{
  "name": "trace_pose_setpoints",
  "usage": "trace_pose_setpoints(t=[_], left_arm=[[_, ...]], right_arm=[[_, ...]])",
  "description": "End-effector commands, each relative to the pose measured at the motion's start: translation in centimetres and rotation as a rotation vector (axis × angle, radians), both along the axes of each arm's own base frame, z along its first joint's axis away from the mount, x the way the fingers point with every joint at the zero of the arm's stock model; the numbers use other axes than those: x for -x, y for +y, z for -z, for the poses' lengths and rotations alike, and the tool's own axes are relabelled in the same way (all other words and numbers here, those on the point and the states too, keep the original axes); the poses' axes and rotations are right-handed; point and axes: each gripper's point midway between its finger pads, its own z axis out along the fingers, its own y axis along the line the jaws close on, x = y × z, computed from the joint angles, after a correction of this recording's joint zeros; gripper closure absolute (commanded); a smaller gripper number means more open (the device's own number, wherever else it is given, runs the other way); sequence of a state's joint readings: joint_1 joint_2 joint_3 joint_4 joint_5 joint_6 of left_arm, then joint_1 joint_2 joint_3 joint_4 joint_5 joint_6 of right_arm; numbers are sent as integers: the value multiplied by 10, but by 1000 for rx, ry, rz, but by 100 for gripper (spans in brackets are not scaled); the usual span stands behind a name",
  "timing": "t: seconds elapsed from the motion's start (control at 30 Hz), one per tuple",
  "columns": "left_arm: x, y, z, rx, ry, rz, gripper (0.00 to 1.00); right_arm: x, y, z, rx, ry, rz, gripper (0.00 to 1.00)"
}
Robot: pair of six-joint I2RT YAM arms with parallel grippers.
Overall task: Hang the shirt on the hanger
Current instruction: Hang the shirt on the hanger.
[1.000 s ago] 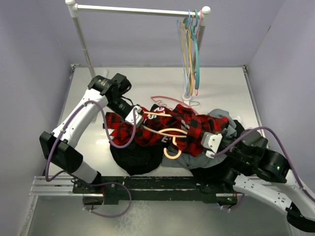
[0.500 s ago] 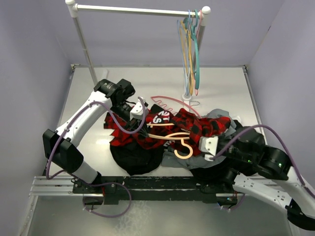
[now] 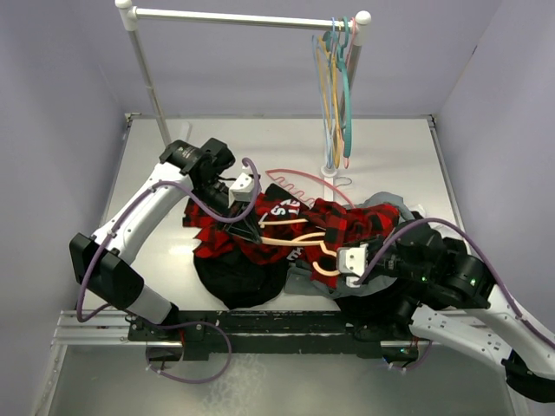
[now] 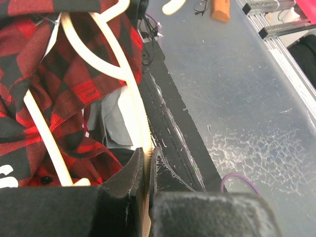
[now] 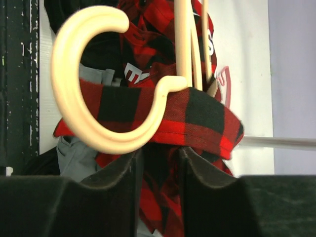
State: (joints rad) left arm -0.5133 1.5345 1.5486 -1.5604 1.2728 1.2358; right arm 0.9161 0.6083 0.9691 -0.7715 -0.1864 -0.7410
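Right gripper [image 5: 158, 160] moved down — opening at shirt [image 5: 197, 118] under hanger [image 5: 69, 89].

The right gripper [image 5: 159, 155] moved down a little and began opening at the shirt [image 3: 347, 221]. The left gripper [image 4: 147, 155] swung up. The hanger [image 5: 63, 84] shifted right, its hook closing on the right gripper, and the white lettering [image 3: 282, 209] stayed in view.

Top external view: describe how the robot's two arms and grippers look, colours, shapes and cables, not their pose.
The left arm and right arm have white link shells with black joints, and a purple cable loops along each. A white block sits at each wrist. The left gripper and right gripper have dark fingers.
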Motion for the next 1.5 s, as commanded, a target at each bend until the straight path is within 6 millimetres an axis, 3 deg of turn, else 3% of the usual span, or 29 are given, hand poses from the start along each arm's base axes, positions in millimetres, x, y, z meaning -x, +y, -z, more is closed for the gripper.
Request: trace_pose_setpoints(t=[0.0,0.07,0.17,0.33,0.4,0.5,0.67,0.73,0.83,0.9,1.07,1.33,1.47], left_arm=[[11,-6,-42,158,-6,7,100],[10,-7,-42,153,-5,6,100],[7,-9,-40,155,18,6,100],[4,-12,-39,164,27,7,100],[4,-12,-39,168,33,8,100],[7,-11,-38,170,40,9,100],[9,-11,-37,175,39,12,100],[9,-11,-37,179,36,12,100],[9,-11,-37,182,36,13,100],[9,-11,-38,187,40,13,100],[8,-13,-40,207,41,16,100],[7,-14,-39,221,45,18,100],[8,-14,-40,223,45,18,100]], right_arm=[[-2,6,-3,-27,-16,-11,54],[3,1,2,-16,40,14,38],[1,-13,12,46,60,73,23],[-17,-27,-22,-86,-115,180,19],[-23,-31,-28,-101,-151,216,20],[-37,-41,-21,-31,-193,279,26],[-37,-23,-21,-49,-169,228,30],[-37,-17,-12,-24,-146,206,39],[-38,-7,-4,-14,-117,179,63],[-37,0,-5,-32,-106,160,71],[-27,21,-12,-103,-40,83,69],[0,48,-35,-257,5,-90,58],[6,51,-33,-269,10,-125,63]])
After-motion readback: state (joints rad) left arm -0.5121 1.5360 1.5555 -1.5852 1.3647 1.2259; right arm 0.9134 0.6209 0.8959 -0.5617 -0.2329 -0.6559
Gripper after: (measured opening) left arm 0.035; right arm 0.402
